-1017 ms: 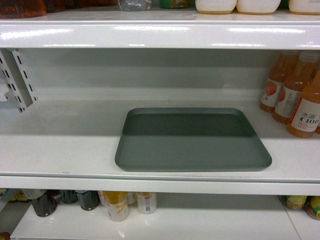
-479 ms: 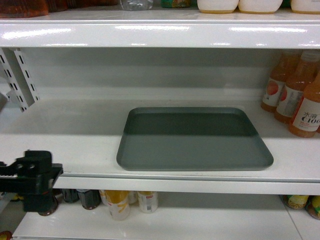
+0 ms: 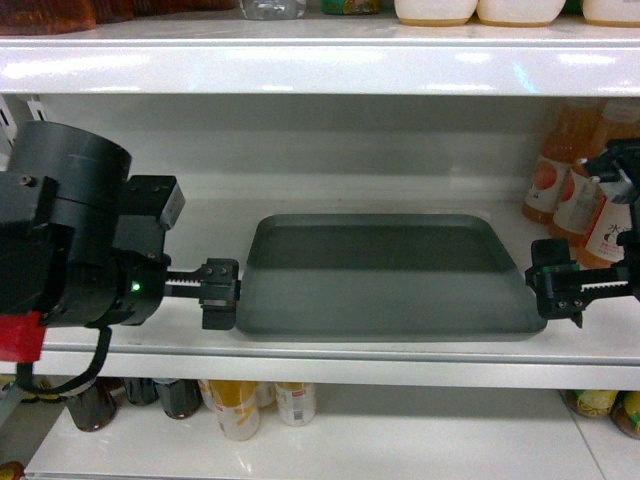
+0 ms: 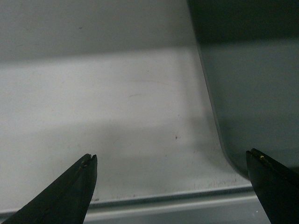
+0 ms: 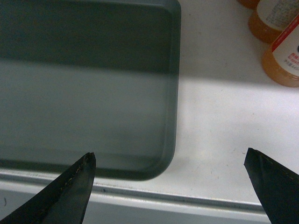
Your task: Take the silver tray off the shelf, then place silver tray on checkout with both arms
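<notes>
Now lowered well down from the higher left spot of half a second ago: left arm filling the left of the head view, its bulky round housing level with the shelf (image 3: 330,352) board, a green light lit on it, a red part below. New on the right too, where nothing stood before: right gripper (image 3: 556,292) at the board's level, in front of the orange bottles (image 3: 596,188). Unmoved since a second ago: silver tray (image 3: 382,277), flat on the middle shelf board, near its front edge.

Left gripper (image 3: 220,293) just beside the tray's left front corner, by the head view; contact not clear. In the left wrist view, two dark fingers (image 4: 70,191) spread wide, one over bare white board, the other over the tray's rounded corner (image 4: 252,107). In the right wrist view, likewise wide apart: one finger (image 5: 60,191) over the tray's right front corner (image 5: 93,93), the other over white board, with the bottles (image 5: 280,42) beyond. Nothing held between either pair.

Tray large, rectangular, matte grey-green, with rounded corners and a low raised rim; rear half in shadow from the shelf above, front half lit. More bottles and cans on the board below.
</notes>
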Available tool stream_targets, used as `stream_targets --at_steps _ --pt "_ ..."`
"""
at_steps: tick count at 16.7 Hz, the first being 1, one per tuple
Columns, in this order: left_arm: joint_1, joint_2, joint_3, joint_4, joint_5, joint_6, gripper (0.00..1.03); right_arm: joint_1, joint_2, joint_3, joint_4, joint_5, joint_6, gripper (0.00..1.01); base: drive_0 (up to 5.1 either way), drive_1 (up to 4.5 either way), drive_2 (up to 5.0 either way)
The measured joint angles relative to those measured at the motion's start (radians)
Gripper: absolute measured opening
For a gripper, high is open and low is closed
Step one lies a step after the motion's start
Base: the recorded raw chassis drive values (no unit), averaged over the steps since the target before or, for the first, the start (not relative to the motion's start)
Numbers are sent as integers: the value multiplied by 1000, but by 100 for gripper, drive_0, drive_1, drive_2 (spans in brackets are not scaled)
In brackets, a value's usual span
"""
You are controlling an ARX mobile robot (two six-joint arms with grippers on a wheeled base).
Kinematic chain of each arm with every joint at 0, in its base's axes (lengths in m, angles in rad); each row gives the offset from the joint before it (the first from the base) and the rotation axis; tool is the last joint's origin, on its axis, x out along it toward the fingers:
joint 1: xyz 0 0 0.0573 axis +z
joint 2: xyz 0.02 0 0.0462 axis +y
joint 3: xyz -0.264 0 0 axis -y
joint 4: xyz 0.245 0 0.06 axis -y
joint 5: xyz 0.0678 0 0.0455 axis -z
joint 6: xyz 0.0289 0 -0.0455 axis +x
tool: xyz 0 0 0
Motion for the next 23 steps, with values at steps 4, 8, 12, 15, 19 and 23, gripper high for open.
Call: stream_targets --at_steps 4,8,12,15,19,23 --pt "-14 109 147 -70 0 -33 98 -10 171 213 -83 33 23 98 0 0 0" --pt "-34 199 269 -135 -32 -35 98 -10 309 385 -179 62 45 98 0 0 0" --pt "-44 274 369 -206 -45 -48 98 -8 438 530 -272 100 62 98 0 0 0" --pt "-37 298 406 -220 -45 -70 92 -7 466 592 -311 103 79 88 0 0 0" --pt "-40 304 407 -217 -8 -84 56 11 479 608 -328 106 79 51 0 0 0" --pt "-37 293 355 -180 16 -124 21 18 480 600 -328 103 80 15 0 0 0"
